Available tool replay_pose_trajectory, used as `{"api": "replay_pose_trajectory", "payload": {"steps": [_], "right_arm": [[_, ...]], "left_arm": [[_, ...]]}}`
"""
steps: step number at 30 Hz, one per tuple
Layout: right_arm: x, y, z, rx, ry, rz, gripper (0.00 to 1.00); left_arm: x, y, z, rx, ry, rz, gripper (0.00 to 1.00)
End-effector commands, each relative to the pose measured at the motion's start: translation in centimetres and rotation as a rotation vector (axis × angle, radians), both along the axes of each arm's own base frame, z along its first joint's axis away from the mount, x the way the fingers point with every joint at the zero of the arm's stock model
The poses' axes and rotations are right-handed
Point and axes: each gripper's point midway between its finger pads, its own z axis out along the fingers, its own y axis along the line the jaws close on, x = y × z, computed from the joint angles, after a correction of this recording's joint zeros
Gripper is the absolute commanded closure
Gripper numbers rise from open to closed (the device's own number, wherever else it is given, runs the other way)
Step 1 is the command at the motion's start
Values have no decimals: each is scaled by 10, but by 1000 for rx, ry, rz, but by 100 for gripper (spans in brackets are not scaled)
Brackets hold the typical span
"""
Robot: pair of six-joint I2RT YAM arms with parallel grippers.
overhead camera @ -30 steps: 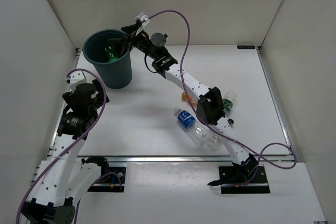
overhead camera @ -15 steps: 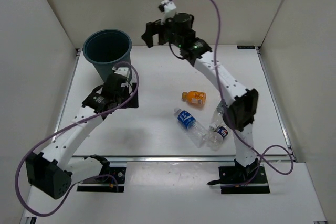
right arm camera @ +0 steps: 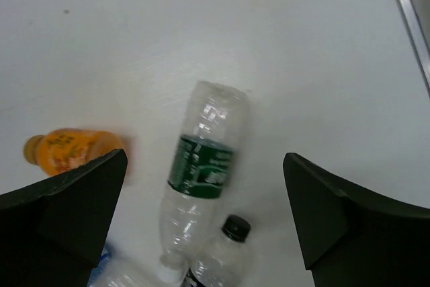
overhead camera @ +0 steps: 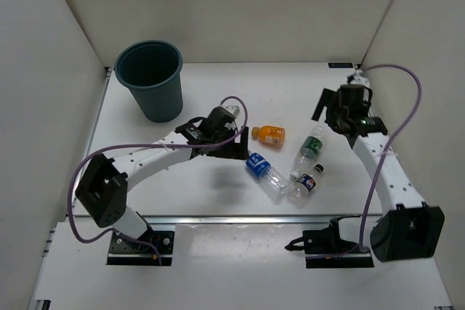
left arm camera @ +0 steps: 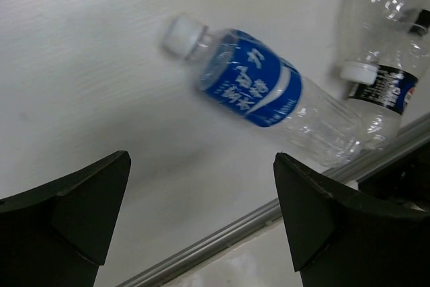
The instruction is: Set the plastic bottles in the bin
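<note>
Change: both arms have swung away from the bin (overhead camera: 156, 99).
Left end effector (overhead camera: 232, 146): jaws apart, arm stretched low beside the blue-label bottle (overhead camera: 258, 166).
Right end effector (overhead camera: 330, 112): jaws apart, above the green-label bottle (overhead camera: 311, 147).
Orange bottle (overhead camera: 269, 134): on the tabletop (overhead camera: 182, 179), well apart from the bin.

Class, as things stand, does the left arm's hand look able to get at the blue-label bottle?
Probably yes. The left hand is open just above the blue-label bottle, which lies uncovered; only the dark-cap bottle beside its base might crowd a finger.
</note>
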Motion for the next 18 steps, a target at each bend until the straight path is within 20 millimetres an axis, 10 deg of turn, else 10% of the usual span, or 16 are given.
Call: {"api": "replay_pose_trajectory", "payload": {"steps": [1, 18], "right_arm": [[-34, -34, 2, 75, -35, -142, 1], [-82, -44, -28, 88, -23, -158, 1]], "left_arm": [[-12, -45, 9, -113, 37, -6, 1], [10, -105, -49, -102, 72, 139, 1]]}}
